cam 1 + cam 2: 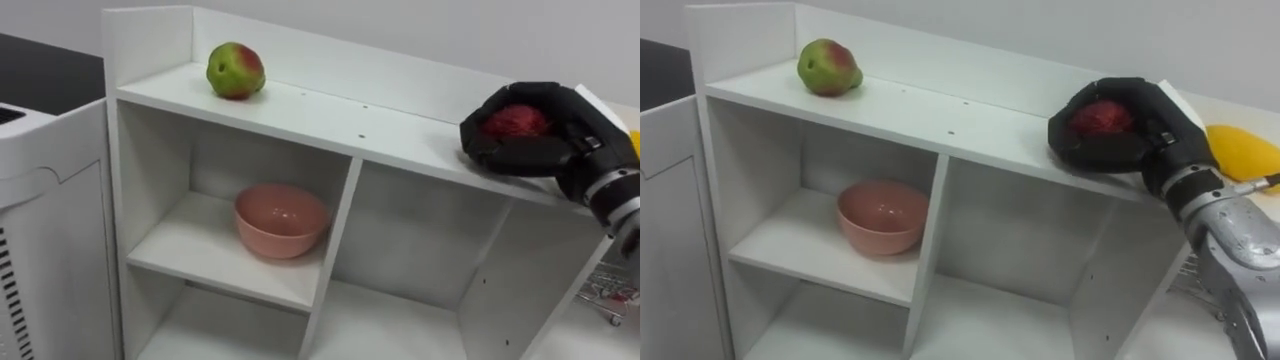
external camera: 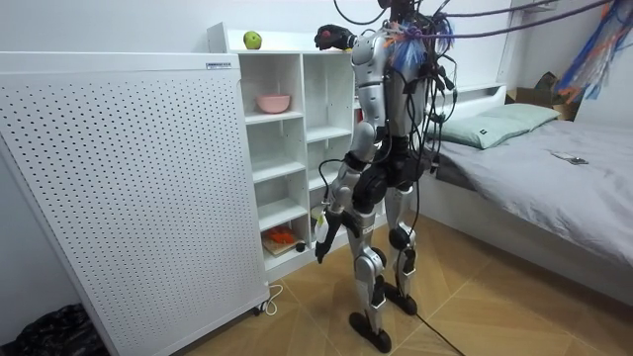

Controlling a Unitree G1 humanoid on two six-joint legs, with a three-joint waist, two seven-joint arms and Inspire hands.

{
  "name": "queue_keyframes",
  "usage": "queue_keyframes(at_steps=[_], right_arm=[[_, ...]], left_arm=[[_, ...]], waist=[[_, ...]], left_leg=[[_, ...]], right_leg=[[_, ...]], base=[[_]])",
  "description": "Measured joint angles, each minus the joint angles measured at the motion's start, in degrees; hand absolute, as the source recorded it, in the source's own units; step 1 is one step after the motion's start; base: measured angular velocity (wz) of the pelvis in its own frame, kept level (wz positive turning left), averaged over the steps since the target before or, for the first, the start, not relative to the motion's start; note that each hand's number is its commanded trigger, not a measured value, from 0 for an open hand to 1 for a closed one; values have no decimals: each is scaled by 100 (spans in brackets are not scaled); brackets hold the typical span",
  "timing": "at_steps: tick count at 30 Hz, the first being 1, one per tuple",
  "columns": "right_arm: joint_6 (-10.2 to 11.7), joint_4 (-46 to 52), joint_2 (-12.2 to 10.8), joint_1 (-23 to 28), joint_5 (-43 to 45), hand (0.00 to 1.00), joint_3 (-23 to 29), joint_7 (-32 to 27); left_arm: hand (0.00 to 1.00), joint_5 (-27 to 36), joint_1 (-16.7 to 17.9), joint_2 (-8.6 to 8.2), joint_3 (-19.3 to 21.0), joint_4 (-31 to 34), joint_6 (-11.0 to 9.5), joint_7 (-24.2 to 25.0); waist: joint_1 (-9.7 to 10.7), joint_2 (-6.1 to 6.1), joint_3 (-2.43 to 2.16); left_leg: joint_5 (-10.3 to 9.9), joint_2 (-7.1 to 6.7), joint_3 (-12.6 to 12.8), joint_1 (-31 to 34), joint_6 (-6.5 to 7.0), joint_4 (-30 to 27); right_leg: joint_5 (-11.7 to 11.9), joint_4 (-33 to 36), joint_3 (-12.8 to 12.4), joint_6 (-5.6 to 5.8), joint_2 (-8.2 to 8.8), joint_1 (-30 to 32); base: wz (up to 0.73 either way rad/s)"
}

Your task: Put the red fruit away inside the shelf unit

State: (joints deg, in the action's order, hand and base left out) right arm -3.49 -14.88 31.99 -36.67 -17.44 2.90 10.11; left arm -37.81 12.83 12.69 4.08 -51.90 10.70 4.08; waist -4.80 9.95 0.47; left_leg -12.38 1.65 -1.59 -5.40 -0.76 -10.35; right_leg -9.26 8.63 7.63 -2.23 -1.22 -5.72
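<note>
Right robot hand (image 1: pixel 535 155) is the closest thing, coming in from the right edge of the frame, and its black fingers are curled round a red fruit (image 1: pixel 515 120) so only the top of it pokes out. That fruit sits at the right end of the white closet (image 1: pixel 330 110) top board, with the hand low against the board; can't tell if the fruit itself touches the board. Just past the wrist, at the far right, there's a yellow fruit (image 1: pixel 1243 152) on the same board. Way over at the upper left of the frame a green and red apple (image 1: pixel 235 70) stands on the board, well apart from the hand. One level down, in the left compartment, a pink bowl (image 1: pixel 281 220) sits upright on its shelf.

In the room view the robot stands facing the closet. Its left robot hand (image 2: pixel 321 240) hangs low by its thigh, can't tell if it's open or closed. White perforated panel (image 2: pixel 129 188) is on the room view's left, a bed (image 2: pixel 554 188) on the right.
</note>
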Motion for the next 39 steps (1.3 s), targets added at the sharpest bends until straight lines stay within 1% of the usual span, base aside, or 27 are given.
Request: queue_keyframes(at_steps=[1, 3, 6, 8, 9, 10, 11, 12, 13, 14, 15, 16, 18, 19, 20, 23, 27, 28, 29, 30, 32, 33, 34, 36, 39], right_arm=[[36, 2, 10, 0, -2, 100, 2, -4], [49, 5, 23, -1, -44, 100, 2, -4], [25, 73, 20, 13, -74, 100, -25, -6], [-28, 383, 12, 117, -72, 100, -61, 20], [-29, 467, 3, 154, -74, 100, -70, 43], [-36, 669, -17, 252, -76, 100, -88, 75], [-36, 942, -21, 377, -74, 100, -98, 116], [-36, 1076, -30, 429, -75, 100, -102, 140], [-36, 1291, -63, 511, -144, 100, -115, 206], [-36, 1505, -78, 624, -338, 100, -150, 270], [-36, 1597, -91, 670, -412, 100, -170, 283], [-37, 1729, -142, 741, -591, 100, -210, 359], [-37, 1981, -230, 901, -1005, 100, -301, 489], [-40, 2151, -267, 1002, -1133, 100, -451, 626], [-79, 2366, -278, 1128, -1191, 100, -625, 766], [-225, 2715, -340, 1266, -1214, 100, -1012, 1093], [-330, 2780, -360, 1345, -1456, 100, -1208, 1423], [-372, 2862, -369, 1438, -1488, 100, -1233, 1497], [-380, 2927, -426, 1518, -1525, 100, -1266, 1583], [-381, 2930, -487, 1558, -1579, 100, -1300, 1647], [-419, 2936, -679, 1688, -1652, 100, -1467, 1852], [-424, 2936, -712, 1705, -1652, 100, -1529, 1897], [-425, 2932, -754, 1740, -1675, 100, -1614, 1998], [-426, 2909, -762, 1808, -1680, 100, -1700, 2140], [-418, 2715, -826, 1883, -1686, 100, -1790, 2243]], left_arm=[[0, -1, -4, 3, 0, 0, 0, -1], [0, -1, -10, 2, -25, 0, 3, -2], [0, 7, -34, -22, -101, 1, 10, -3], [0, 0, -82, -31, -111, 1, 21, -3], [0, 0, -91, -34, -111, 0, 22, -3], [0, 2, -96, -42, -109, 0, 21, -3], [0, 3, -113, -42, -108, 0, 20, -3], [0, 7, -123, -42, -107, -1, 20, -3], [0, 10, -128, -42, -107, -3, 12, -10], [0, 11, -124, -42, -113, -4, 4, -19], [0, 11, -121, -42, -114, -5, 3, -22], [0, 11, -107, -41, -118, -6, 2, -53], [0, 13, -97, -40, -162, -7, 2, -153], [0, 7, -104, -43, -222, -6, -2, -194], [0, 3, -113, -50, -232, -6, -38, -230], [0, 3, -113, -41, -242, -9, -67, -245], [0, 4, -115, 11, -323, -136, -63, -259], [0, 15, -111, 13, -322, -198, -62, -264], [0, 23, -121, 12, -324, -278, -61, -264], [0, 44, -124, 11, -326, -315, -60, -265], [0, 244, -161, 11, -332, -373, -23, -279], [0, 274, -166, 11, -335, -373, -23, -295], [0, 372, -203, 11, -347, -389, -24, -353], [0, 536, -310, 12, -390, -536, -32, -431], [0, 787, -423, 55, -566, -665, -25, -467]], waist=[[2, 2, -2], [9, -9, 0], [-1, -66, -13], [5, -121, -24], [2, -149, -18], [1, -203, -31], [2, -230, -44], [2, -249, -42], [2, -297, -45], [1, -333, -60], [1, -350, -63], [-11, -376, -56], [-15, -381, -61], [-12, -381, -60], [-17, -370, -66], [-41, -333, -78], [-67, -264, -95], [-109, -243, -94], [-163, -236, -89], [-161, -237, -89], [-194, -267, -68], [-197, -276, -61], [-213, -302, -43], [-239, -338, -17], [-256, -364, -9]], left_leg=[[0, 3, -7, 22, 0, 1], [-2, 7, 3, 22, -1, 7], [-3, 7, 38, 15, 1, 6], [-4, 4, 41, 7, 2, 8], [-4, 5, 57, -5, 2, 10], [-4, 8, 74, -25, 2, 16], [-4, 9, 77, -29, 2, 19], [-4, 9, 79, -29, 2, 19], [-4, 13, 105, -37, 2, 17], [-4, 15, 117, -48, 2, 19], [-3, 16, 126, -60, 2, 23], [-3, 25, 155, -116, 1, 49], [-3, 39, 200, -135, 1, 62], [-3, 47, 235, -134, 0, 62], [-3, 53, 256, -134, 0, 70], [-4, 58, 269, -138, -1, 70], [-4, 58, 258, -141, -1, 71], [-5, 59, 249, -141, -1, 71], [-9, 60, 246, -137, -2, 70], [-13, 61, 246, -132, -3, 67], [-24, 63, 249, -100, -5, 58], [-25, 64, 249, -73, -4, 50], [-31, 69, 247, -3, -4, 38], [-34, 59, 243, 129, 1, -37], [-38, 58, 232, 254, 6, -140]], right_leg=[[0, 1, 38, 0, 0, 18], [0, 3, 34, 0, -2, 41], [1, 15, 2, 1, 1, 39], [2, 15, 2, 2, 4, 32], [1, 15, 2, 2, 4, 23], [1, 15, 5, 2, 3, 10], [1, 15, 7, 2, 3, 8], [1, 16, 7, 2, 4, 8], [2, 16, -4, 2, 3, 10], [2, 17, -4, 1, 3, 8], [2, 19, -9, 1, 3, 4], [1, 23, -39, 1, -7, -22], [2, 25, -110, 0, -23, -23], [6, 25, -119, -7, -28, -13], [7, 29, -123, -9, -30, -4], [7, 41, -131, -9, -32, 6], [8, 33, -115, -10, -33, -9], [8, 31, -113, -9, -34, -14], [9, 30, -120, -9, -37, -13], [10, 27, -119, -10, -38, -12], [10, 44, -119, -10, -38, 25], [10, 58, -117, -10, -37, 53], [10, 117, -112, -10, -36, 123], [13, 127, -93, -13, -19, 218], [16, 148, -59, -17, -4, 310]], base=[[3], [0], [-5], [0], [-5], [-5], [-4], [-5], [-7], [-8], [-9], [-11], [-12], [-9], [-7], [0], [2], [0], [0], [0], [0], [0], [0], [2], [5]])
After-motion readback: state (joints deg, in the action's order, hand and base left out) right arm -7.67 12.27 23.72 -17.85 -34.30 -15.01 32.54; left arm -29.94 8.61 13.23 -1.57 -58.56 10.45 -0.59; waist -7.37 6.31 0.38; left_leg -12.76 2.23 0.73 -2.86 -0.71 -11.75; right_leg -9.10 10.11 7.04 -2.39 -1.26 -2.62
